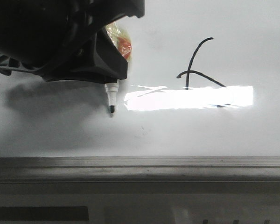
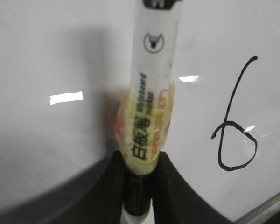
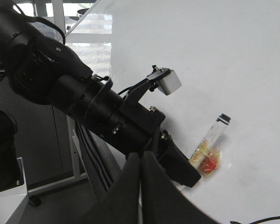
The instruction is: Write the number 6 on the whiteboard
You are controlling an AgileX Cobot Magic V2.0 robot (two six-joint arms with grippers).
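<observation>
The whiteboard (image 1: 46, 126) fills most of the front view. On it the number 6 (image 1: 192, 65) is drawn in thin black line, its lower loop partly washed out by glare. The whole number 6 (image 2: 234, 140) shows in the left wrist view. My left gripper (image 1: 113, 79) is shut on a white marker (image 2: 153, 79) wrapped in yellowish tape. The marker's black tip (image 1: 112, 109) points down, left of the 6; I cannot tell whether it touches the board. My right gripper (image 3: 141, 157) is shut with nothing in it, off the board's side, facing the left arm (image 3: 70, 93).
A bright rectangular glare patch (image 1: 191, 98) lies across the board. A grey metal edge strip (image 1: 140, 163) borders the whiteboard, with a dark grey ledge (image 1: 140, 189) beyond it. In the right wrist view, a metal frame leg (image 3: 76, 158) and floor lie beside the board.
</observation>
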